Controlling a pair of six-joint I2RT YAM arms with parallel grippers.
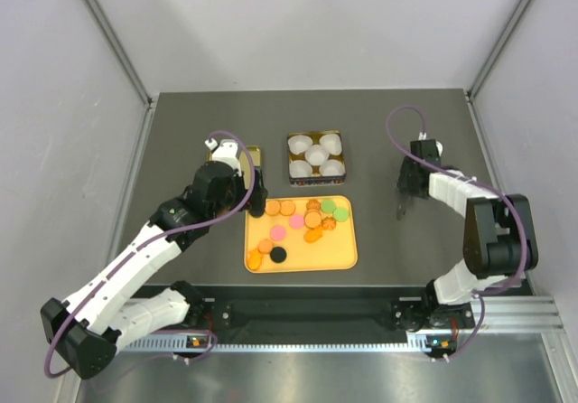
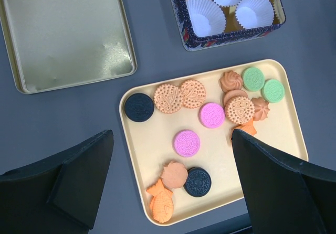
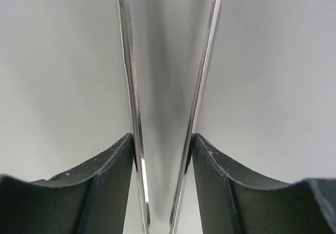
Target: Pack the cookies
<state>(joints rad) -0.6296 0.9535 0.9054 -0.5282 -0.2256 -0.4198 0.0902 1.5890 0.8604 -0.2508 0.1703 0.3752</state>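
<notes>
cookies (image 2: 186, 142) on tray (image 2: 273, 134), cup-filled tin (image 2: 231, 38) behind, lid (image 2: 63, 34) left of tin

The left arm (image 1: 135, 258) stretched forward, jaws spread wide; the right arm (image 1: 452, 187) folded inward, jaws narrowly apart, holding metal tongs.

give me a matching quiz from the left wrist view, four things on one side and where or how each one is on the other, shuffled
Things:
1. square gold metal lid
2. white pleated paper cups
3. two green round cookies
4. left gripper

Place or state:
a. on the yellow tray
b. open, above the tray
c. inside the dark patterned tin
d. flat on the grey table

Pairs: 1-d, 2-c, 3-a, 4-b
</notes>
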